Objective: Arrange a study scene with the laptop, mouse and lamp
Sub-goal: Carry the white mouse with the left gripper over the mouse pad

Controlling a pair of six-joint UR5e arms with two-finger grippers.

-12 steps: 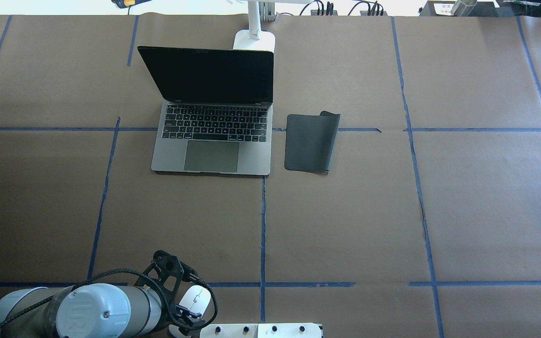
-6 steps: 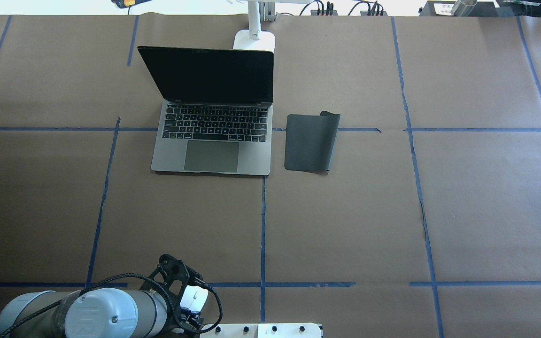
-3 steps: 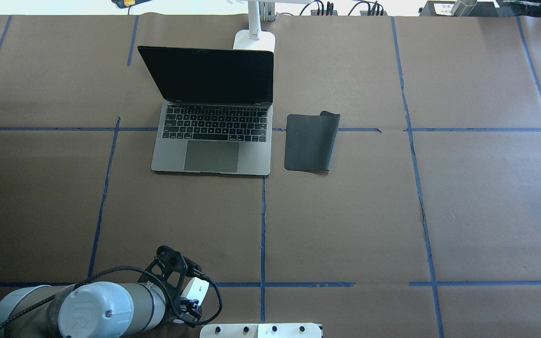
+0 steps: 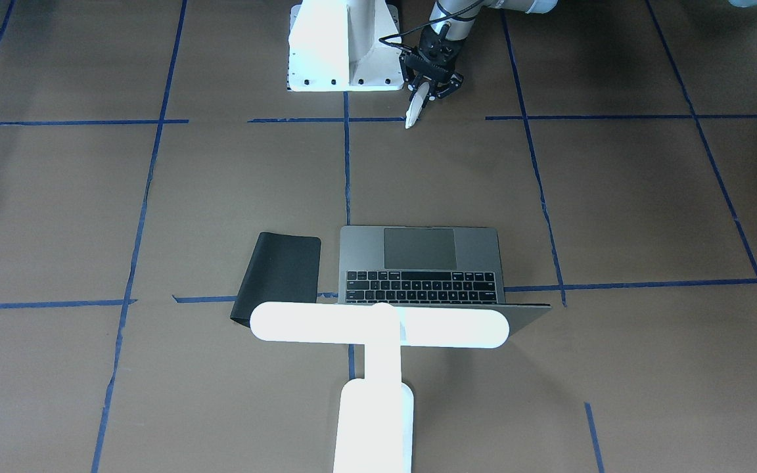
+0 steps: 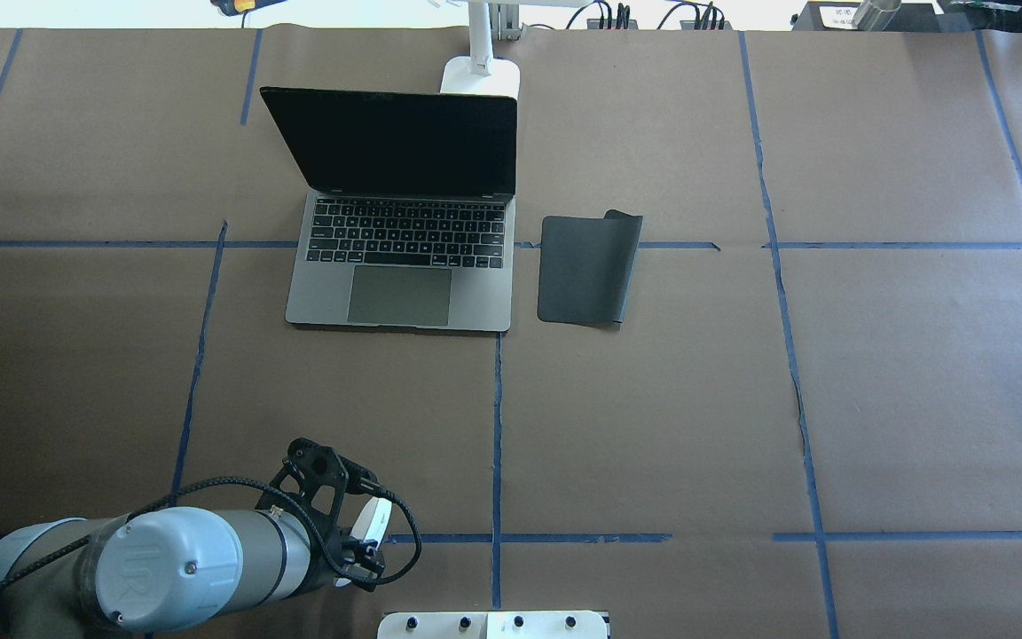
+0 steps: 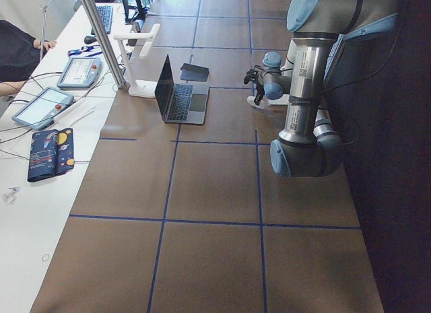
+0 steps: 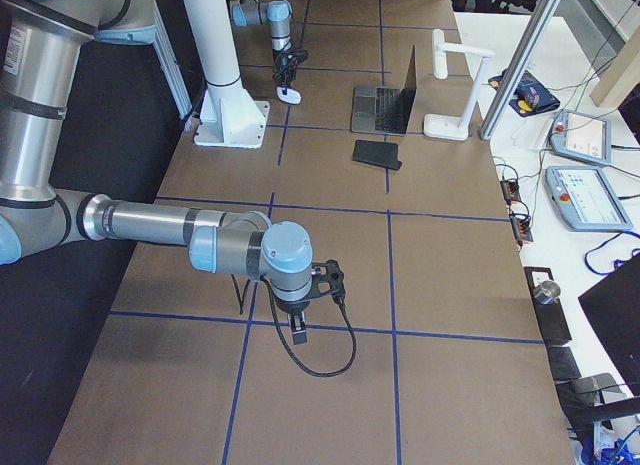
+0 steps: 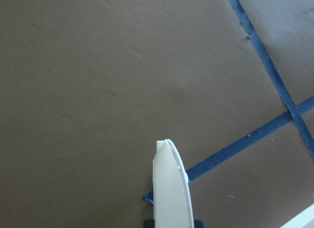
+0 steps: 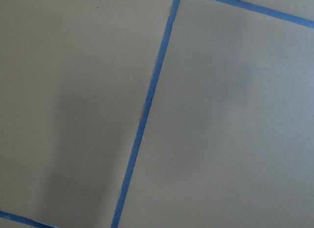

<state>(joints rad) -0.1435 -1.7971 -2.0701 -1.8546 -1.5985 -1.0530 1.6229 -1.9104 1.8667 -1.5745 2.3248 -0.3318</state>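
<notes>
My left gripper [image 5: 365,535] is shut on the white mouse [image 5: 376,517] and holds it on edge a little above the table, near the front edge. The mouse hangs below the fingers in the front-facing view [image 4: 414,108] and fills the bottom of the left wrist view [image 8: 170,189]. The grey laptop [image 5: 400,266] stands open at the table's far middle. The white lamp [image 4: 378,325] stands behind it, its base [image 5: 480,75] at the far edge. My right gripper [image 7: 298,330] hovers low over the table, shown only in the exterior right view; it is empty, but I cannot tell whether it is open or shut.
A black mat [image 5: 586,266] lies just right of the laptop, one far corner curled up. The white bolted pedestal [image 4: 342,46] stands at the near edge beside my left gripper. Blue tape lines cross the brown paper table cover [image 5: 653,426].
My left gripper has lifted the mouse off the table and moved it forward, away from the pedestal. The mouse has turned from lying flat to standing on edge.
</notes>
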